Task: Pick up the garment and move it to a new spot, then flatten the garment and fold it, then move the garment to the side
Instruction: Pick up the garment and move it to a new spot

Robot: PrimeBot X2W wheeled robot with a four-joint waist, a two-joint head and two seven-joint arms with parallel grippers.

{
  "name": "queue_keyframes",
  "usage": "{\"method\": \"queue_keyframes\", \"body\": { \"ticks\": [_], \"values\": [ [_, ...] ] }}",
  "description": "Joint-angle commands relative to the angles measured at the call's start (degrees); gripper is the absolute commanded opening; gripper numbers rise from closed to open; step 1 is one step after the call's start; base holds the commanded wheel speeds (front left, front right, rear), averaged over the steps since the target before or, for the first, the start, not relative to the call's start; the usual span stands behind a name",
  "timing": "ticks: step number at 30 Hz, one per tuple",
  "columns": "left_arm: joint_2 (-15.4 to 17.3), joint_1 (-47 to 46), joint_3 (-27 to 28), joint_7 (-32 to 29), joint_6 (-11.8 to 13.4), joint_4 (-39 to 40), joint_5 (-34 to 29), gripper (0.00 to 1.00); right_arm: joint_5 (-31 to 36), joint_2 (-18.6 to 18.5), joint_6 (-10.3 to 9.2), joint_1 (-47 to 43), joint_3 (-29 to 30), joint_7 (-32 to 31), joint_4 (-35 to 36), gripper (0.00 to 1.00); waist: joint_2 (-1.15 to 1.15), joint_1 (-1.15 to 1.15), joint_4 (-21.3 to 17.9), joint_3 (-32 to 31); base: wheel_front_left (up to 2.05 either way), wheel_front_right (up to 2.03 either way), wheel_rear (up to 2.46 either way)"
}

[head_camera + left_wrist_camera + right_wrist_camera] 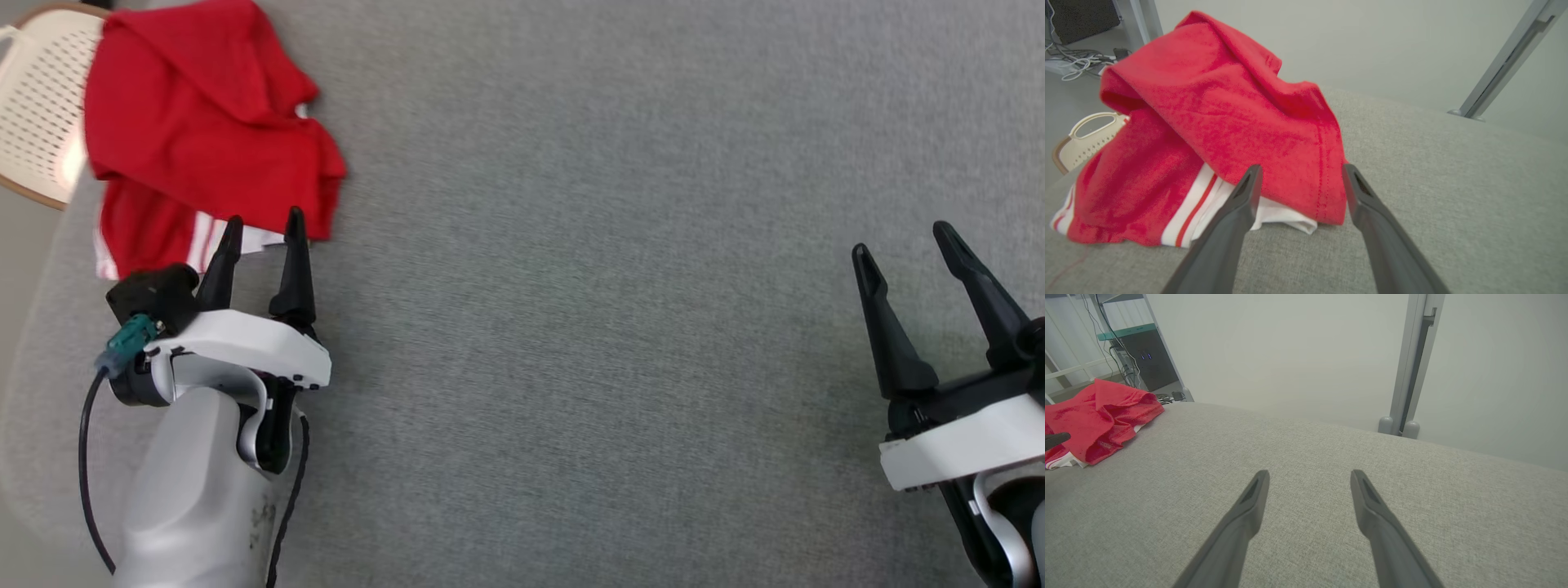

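The left gripper [264, 219] is spread wide and empty, its tips at the near hem of the crumpled red, white-striped garment [204, 122]; I cannot tell whether they touch. The garment lies at the grey fabric surface's [571, 286] far left corner, hiding part of a cream perforated basket [41, 106]. The right gripper [900, 238], equally spread, hovers empty by the right edge.

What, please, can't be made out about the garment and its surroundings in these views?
Head view: the garment is cut off by the top edge; its own folds hide its shape.
Head view: the cream basket is partly hidden by the garment and cropped at the left edge.
Left wrist view: whether the left gripper touches the garment is unclear.
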State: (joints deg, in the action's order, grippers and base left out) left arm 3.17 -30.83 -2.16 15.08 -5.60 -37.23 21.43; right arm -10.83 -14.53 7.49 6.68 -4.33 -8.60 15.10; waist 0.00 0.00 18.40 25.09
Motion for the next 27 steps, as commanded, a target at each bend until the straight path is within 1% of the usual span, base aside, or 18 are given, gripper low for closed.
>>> {"method": "queue_keyframes", "body": {
  "ticks": [1, 4, 7, 10, 11, 12, 13, 16, 17, 22, 23, 25, 27],
  "values": [
    [0.40, -1.85, 0.52, 0.10, -0.45, -2.40, 0.62, 1.00, -0.16, -0.33, 0.00, 1.21, -0.05, 0.42, -0.12, 1.00, 0.00, 0.00, -3.19, 3.83, 0.00, 0.00, 0.00],
    [1.17, -5.57, 0.99, 0.09, -1.29, -9.80, 1.32, 1.00, -0.29, -0.42, 0.00, 2.43, -0.63, 1.06, -0.75, 1.00, 0.00, 0.00, -4.16, 5.09, 0.00, 0.00, 0.00],
    [1.23, -7.65, 0.88, -0.14, -1.68, -16.27, 2.24, 1.00, -0.50, -0.42, 0.00, 3.18, -0.75, 1.64, -1.46, 1.00, 0.00, 0.00, -4.62, 5.57, 0.00, 0.00, 0.00],
    [1.56, -8.90, 0.86, -0.41, -1.68, -20.68, 3.16, 1.00, -0.72, -0.18, 0.00, 3.53, -0.61, 2.12, -2.25, 1.00, 0.00, 0.00, -4.78, 5.37, 0.00, 0.00, 0.00],
    [1.81, -9.21, 0.80, -0.43, -1.73, -21.21, 3.18, 0.51, -0.75, -0.07, 0.00, 3.53, -0.59, 2.22, -2.44, 1.00, 0.00, 0.00, -4.77, 5.17, 0.00, 0.00, 0.00],
    [2.20, -9.41, 0.86, -0.42, -1.76, -21.17, 3.00, 0.11, -0.74, 0.03, 0.00, 3.51, -0.53, 2.32, -2.68, 1.00, 0.00, 0.00, -4.72, 4.92, 0.00, 0.00, 0.00],
    [2.50, -9.36, 1.00, -0.37, -1.79, -20.70, 2.73, 0.00, -0.78, 0.12, 0.00, 3.45, -0.51, 2.45, -2.96, 1.00, 0.00, 0.00, -4.69, 4.59, 0.00, 0.00, 0.00],
    [3.52, -8.32, 1.93, -0.08, -1.82, -17.30, 1.93, 0.00, -1.04, 0.30, 0.00, 3.24, -0.47, 2.94, -3.69, 1.00, 0.00, 0.00, -4.52, 3.39, 0.00, 0.00, 0.00],
    [3.88, -7.35, 2.97, 0.05, -1.83, -13.78, 0.95, 0.00, -1.17, 0.44, 0.00, 2.77, -0.36, 3.32, -4.23, 1.00, 0.00, 0.00, -4.37, 2.29, 0.00, 0.00, 0.00],
    [3.16, -2.14, 5.89, 0.09, -1.85, -3.16, -2.38, 0.00, -1.47, 1.25, 0.00, 1.53, 0.03, 4.26, -5.20, 1.00, 0.00, 0.00, -4.04, -1.15, 0.00, 0.00, 0.00],
    [3.16, -2.14, 5.89, 0.09, -1.85, -3.16, -2.38, 0.00, -1.47, 1.25, 0.00, 1.53, 0.03, 4.26, -5.20, 1.00, 0.00, 0.00, -4.04, -1.15, 0.00, 0.00, 0.00],
    [2.50, 0.01, 5.60, 0.09, -1.85, 1.15, -3.61, 0.00, -1.54, 1.67, 0.00, 0.92, 0.20, 4.61, -5.69, 1.00, 0.00, 0.00, -3.88, -2.88, 0.00, 0.00, 0.00],
    [2.54, 2.39, 4.93, 0.09, -1.85, 4.79, -4.71, 0.00, -1.79, 2.08, 0.00, 0.18, 0.10, 4.81, -6.24, 1.00, 0.00, 0.00, -3.95, -4.71, 0.00, 0.00, 0.00]
  ]
}}
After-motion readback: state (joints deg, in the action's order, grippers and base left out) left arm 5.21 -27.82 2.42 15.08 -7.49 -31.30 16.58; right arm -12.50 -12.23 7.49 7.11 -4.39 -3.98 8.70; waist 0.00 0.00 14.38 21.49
